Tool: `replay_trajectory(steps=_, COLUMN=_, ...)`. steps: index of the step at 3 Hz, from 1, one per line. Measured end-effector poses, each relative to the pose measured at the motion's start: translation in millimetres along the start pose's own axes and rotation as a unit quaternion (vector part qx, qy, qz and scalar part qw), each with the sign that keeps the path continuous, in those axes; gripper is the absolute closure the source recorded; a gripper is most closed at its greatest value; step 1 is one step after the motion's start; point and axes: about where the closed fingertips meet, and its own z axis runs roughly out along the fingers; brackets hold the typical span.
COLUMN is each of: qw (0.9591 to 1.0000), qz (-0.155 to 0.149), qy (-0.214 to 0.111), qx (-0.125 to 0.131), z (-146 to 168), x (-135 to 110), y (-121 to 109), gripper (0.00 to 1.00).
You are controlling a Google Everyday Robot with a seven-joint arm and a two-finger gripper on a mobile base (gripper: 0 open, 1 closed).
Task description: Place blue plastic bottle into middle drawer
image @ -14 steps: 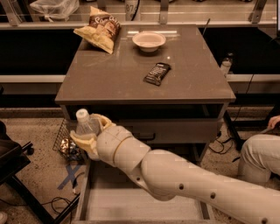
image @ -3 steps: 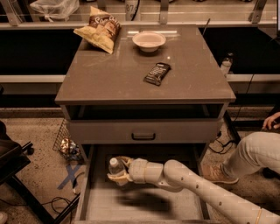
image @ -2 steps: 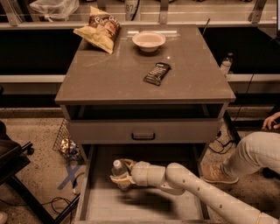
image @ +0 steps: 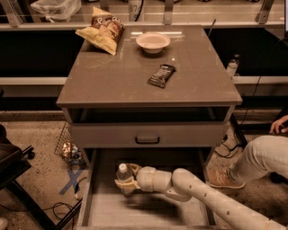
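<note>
Speckled tan flooring point(image: 40, 157) lies around a grey-brown cabinet, and nearest the camera the middle drawer point(image: 108, 212) stands pulled out, its pale flat floor showing between thin side walls. A cream-coloured robot arm point(image: 211, 197) reaches in from the lower right and runs leftward over the drawer floor, casting a soft shadow beneath it. At its tip the gripper point(image: 124, 183) sits inside the drawer near the left side, its tan fingers point(image: 120, 184) opening round the lower body of the blue plastic bottle point(image: 122, 173). The bottle stands upright between them, white cap on top, within the drawer's walls; whether its base touches the floor cannot be told. Left of the drawer a blue tape cross point(image: 71, 180) marks the flooring, with a wire basket point(image: 66, 143) just beyond it. On the right are a person's trousered leg point(image: 261, 157) and a tan shoe point(image: 222, 179). Above the open drawer is a closed drawer front point(image: 193, 134) with a black handle point(image: 147, 139), and over that an open slot. On the cabinet top point(image: 108, 81) lie a dark snack bar point(image: 161, 75), then a pale bowl point(image: 153, 42), and at the far left corner a crinkled chip bag point(image: 102, 30). Behind, a clear plastic bag point(image: 54, 8) rests on a shelf, and a second bottle point(image: 231, 66) stands on a ledge at the right.
</note>
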Motion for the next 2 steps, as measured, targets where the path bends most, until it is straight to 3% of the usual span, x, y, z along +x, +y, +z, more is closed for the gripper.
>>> replay_trajectory(steps=2, qw=1.0, qz=0.0, qy=0.0, qx=0.0, z=0.0, x=-0.5, y=0.0, gripper=0.28)
